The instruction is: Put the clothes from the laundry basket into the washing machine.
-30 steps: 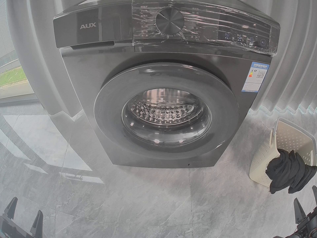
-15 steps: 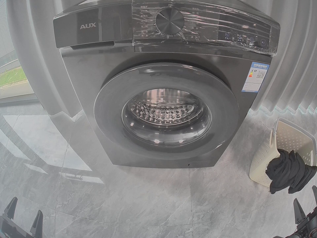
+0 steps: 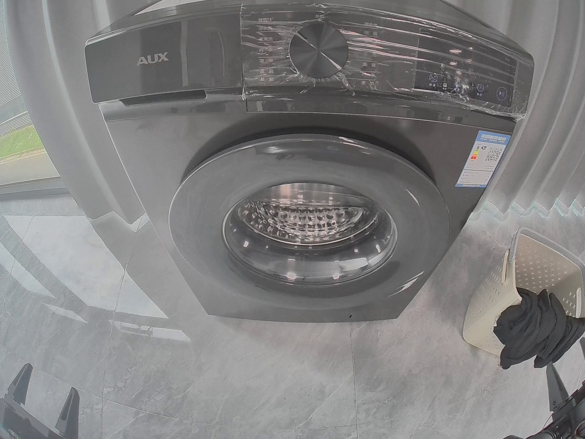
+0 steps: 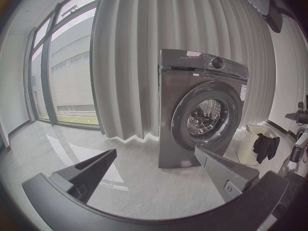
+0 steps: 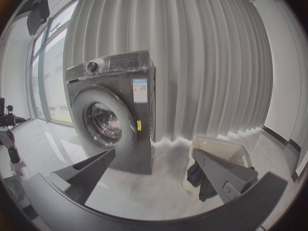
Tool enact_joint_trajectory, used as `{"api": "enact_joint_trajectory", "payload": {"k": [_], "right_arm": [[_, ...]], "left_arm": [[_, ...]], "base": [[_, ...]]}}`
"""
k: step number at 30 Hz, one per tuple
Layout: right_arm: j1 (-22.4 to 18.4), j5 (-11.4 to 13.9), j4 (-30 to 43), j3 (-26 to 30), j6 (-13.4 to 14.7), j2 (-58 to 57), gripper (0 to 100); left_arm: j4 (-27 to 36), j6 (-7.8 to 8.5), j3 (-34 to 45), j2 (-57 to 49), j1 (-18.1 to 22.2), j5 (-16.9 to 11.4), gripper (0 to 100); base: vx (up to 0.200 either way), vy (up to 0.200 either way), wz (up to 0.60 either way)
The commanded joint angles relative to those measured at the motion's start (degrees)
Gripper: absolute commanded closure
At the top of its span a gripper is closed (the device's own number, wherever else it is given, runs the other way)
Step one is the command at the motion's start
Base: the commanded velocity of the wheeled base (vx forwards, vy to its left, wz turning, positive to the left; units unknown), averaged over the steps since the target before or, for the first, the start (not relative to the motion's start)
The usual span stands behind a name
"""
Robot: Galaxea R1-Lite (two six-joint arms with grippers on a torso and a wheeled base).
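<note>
Centre of the head view: washing machine (image 3: 304, 153), grey front-loader, standing on the pale tiled floor (image 3: 244, 373). Its round door (image 3: 308, 221) sits flush with the front and looks shut. The steel drum (image 3: 308, 214) shows through the glass. The dial (image 3: 318, 50) sits at top centre, with clear film over the control panel around it.

Lower right of that frame: laundry basket (image 3: 487, 300), cream and perforated, on the floor just beside the machine's right corner and apart from it. The clothes (image 3: 536, 330), a dark bundle, are draped over the basket's near rim and hang down its outer wall. I cannot tell whether more lies inside.

My left hand (image 4: 154, 150) is low at the bottom left corner of the head view, over bare floor and well apart from the machine. Its fingers are spread wide with nothing between them.

My right hand (image 5: 153, 153) is at the bottom right corner, near the basket but not touching it. Its fingers are likewise apart and hold nothing. From the right wrist view one finger overlaps the basket and the dark cloth, but there is no contact.

Background: a white pleated curtain (image 3: 548, 92) hangs behind the machine, and a window (image 3: 24, 147) is at the left edge.
</note>
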Motion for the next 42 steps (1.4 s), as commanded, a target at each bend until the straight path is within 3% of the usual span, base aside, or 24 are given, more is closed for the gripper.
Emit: {"api": "enact_joint_trajectory", "payload": {"k": [1, 4, 7, 12, 17, 22, 31, 42], "right_arm": [[0.94, 2.28, -1.07, -14.77, 1.13, 6.48, 0], [4.1, 6.15, -0.55, -18.72, 3.24, 15.01, 0], [6.91, 7.64, -0.99, -20.74, 7.54, 25.47, 0], [12.01, 10.1, -4.94, -21.18, 7.19, 39.88, 0], [12.63, 9.75, -7.67, -22.41, 5.35, 48.58, 0], [13.68, 10.36, -8.98, -23.82, 5.78, 53.42, 0], [14.39, 10.28, -18.12, -24.44, 5.87, 64.84, 0], [18.6, 10.01, -27.7, -27.25, 6.93, 76.36, 0]], "left_arm": [[-0.09, -0.1, 1.01, -0.84, 0.02, 0.07, 0], [-0.09, -0.1, 1.01, -0.84, 0.02, -0.02, 0], [-0.09, -0.19, 1.01, -0.84, 0.02, -0.02, 0], [0.0, -0.28, 1.01, -0.84, 0.02, 0.16, 0], [-0.09, -0.28, 1.01, -0.84, 0.02, 0.07, 0], [-0.09, -0.28, 1.01, -0.84, 0.02, 0.07, 0], [-0.09, -0.28, 1.01, -0.84, 0.02, 0.07, 0], [-0.09, -0.28, 1.01, -0.84, 0.02, 0.07, 0]], "base": [[0.0, 0.0, 0.0], [0.0, 0.0, 0.0], [0.0, 0.0, 0.0], [0.16, 0.0, 0.0], [0.08, 0.0, 0.0], [0.0, 0.0, 0.0], [0.0, 0.0, 0.0], [0.0, 0.0, 0.0]]}}
